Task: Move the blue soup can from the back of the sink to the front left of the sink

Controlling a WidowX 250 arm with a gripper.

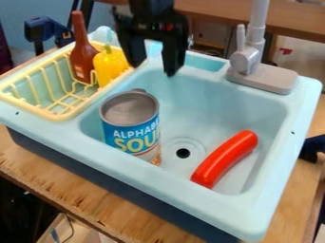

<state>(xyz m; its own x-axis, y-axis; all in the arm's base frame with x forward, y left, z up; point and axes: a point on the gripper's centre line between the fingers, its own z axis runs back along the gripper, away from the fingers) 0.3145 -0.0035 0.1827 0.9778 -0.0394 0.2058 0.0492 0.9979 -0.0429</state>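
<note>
The soup can stands upright at the left of the sink; a red sausage lies at its right. The gripper, fingers spread and holding nothing, hangs over the sink's back. Left in the sink, a yellow rack holds a brown bottle and yellow toy.

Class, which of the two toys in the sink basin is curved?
The red sausage: it bends, whereas the soup can is straight-sided and blue-labelled.
</note>
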